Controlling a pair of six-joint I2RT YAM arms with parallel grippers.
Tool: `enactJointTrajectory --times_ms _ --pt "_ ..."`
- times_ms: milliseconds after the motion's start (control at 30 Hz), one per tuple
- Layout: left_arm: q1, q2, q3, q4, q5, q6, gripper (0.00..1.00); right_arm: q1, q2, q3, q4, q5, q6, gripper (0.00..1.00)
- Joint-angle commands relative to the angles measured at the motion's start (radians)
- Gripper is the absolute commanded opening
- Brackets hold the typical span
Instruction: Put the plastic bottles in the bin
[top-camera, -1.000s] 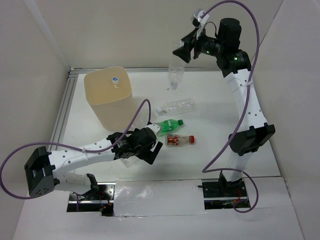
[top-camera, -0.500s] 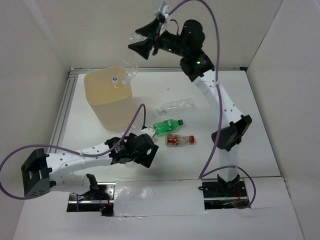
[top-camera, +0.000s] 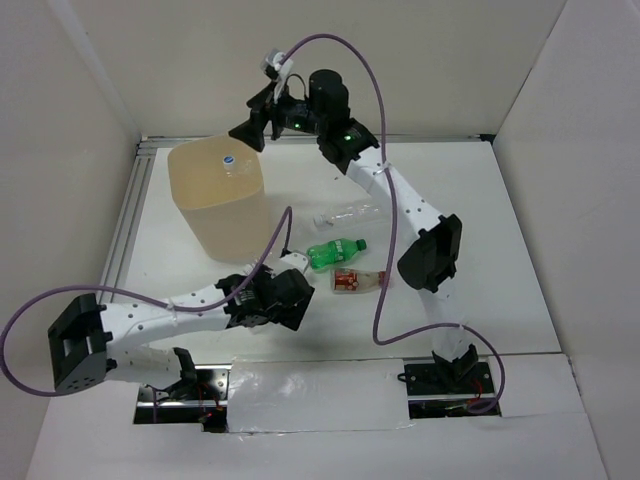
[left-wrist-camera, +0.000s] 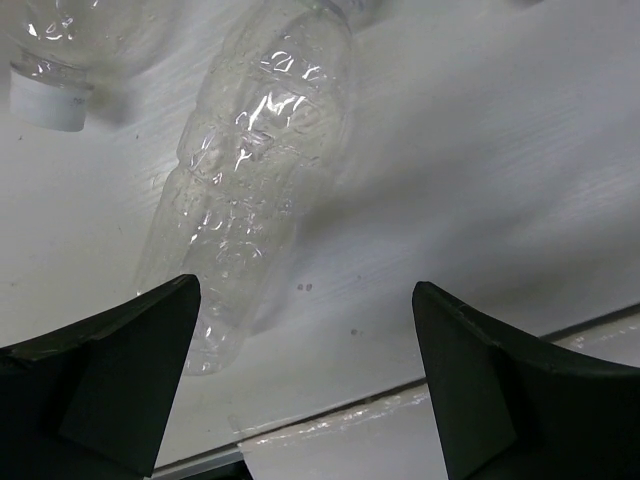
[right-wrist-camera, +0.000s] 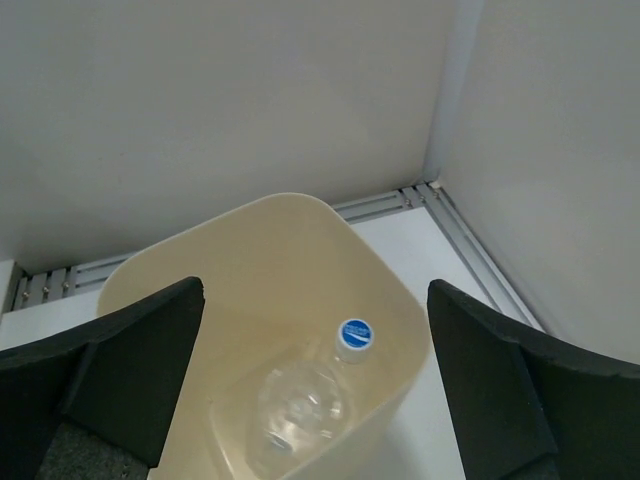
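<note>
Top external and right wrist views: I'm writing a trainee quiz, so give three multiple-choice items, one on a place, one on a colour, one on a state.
1. Where is the blue-capped bottle relative to the bin? A) beside it B) inside it C) behind it
2. Which colour is the red-labelled bottle's nearest neighbour? A) green B) blue C) yellow
3. How do the right gripper's jaws stand? A) shut on a bottle B) shut, empty C) open, empty
Key: B, it lies within the bin's walls; A, the green bottle lies just beside it; C, the jaws are spread with nothing held.
</note>
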Motion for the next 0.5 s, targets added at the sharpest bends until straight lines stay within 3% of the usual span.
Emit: enactJointTrajectory --times_ms 0,133,267,400,467 --pt "0.013 0.068 0.018 0.036 -0.064 0.065 1.0 -0.082 -0.151 0.047 -0.011 0.042 -0.021 0.99" --pt "0.095 0.173 0.027 0.087 -0.041 0.114 1.0 -0.238 -0.291 -0.115 -0.101 0.013 -0.054 0.99" --pt "0.168 0.197 0.018 0.173 -0.024 0.192 1.0 -0.418 -0.447 -0.392 -0.172 -0.077 -0.099 0.99" --pt "0.209 0.26 0.041 0.207 0.001 0.268 1.0 -0.537 -0.631 -0.833 -0.187 -0.128 -0.175 0.99" --pt "0.22 0.308 0.041 0.219 0.031 0.292 1.0 -0.576 -0.732 -0.961 -0.187 -0.157 -0.212 0.99"
